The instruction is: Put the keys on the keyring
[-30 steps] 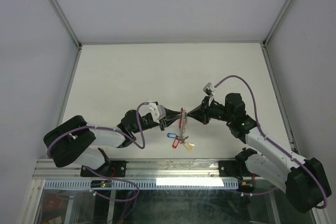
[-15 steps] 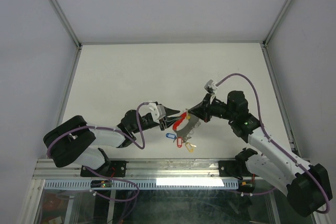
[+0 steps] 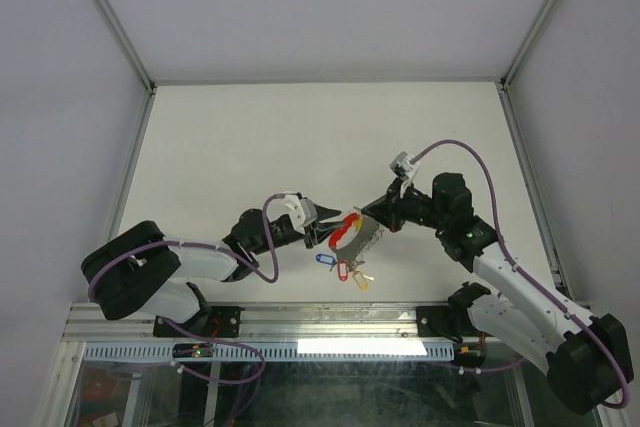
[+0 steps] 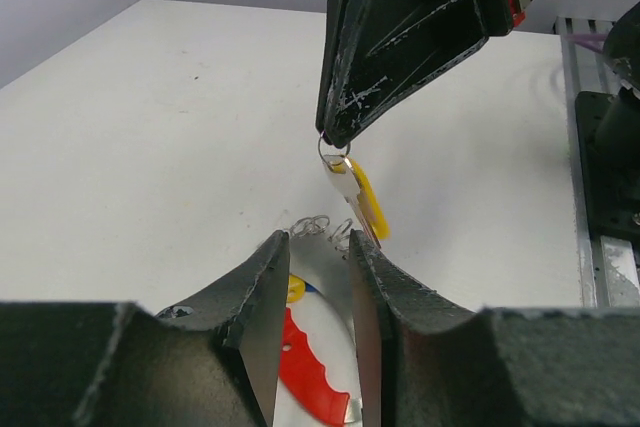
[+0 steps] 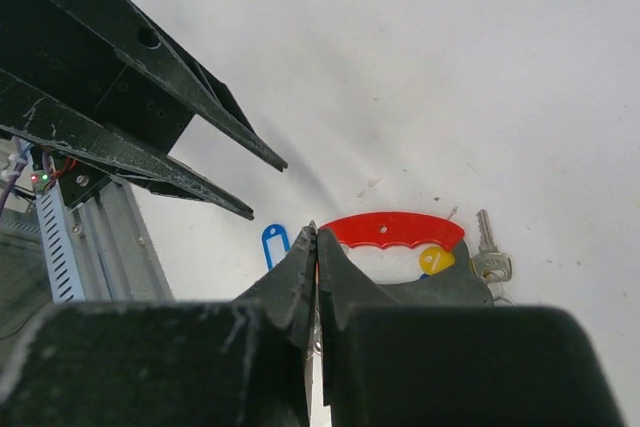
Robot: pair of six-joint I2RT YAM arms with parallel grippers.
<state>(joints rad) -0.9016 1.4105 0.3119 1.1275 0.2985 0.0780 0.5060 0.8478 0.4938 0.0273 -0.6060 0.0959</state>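
Right gripper [image 5: 316, 235] pinches a keyring with a yellow-tagged key [image 4: 350, 187]; left gripper [image 4: 317, 239] stands narrowly parted beside the keyring [image 5: 395, 229]. Threading appears unfinished.

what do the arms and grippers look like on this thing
The left arm and right arm have glossy white shells between black joint housings. A purple cable loops along each arm to a small pale wrist mount. The left gripper and right gripper are black, with long tapering wedge fingers scuffed with pale scratches.
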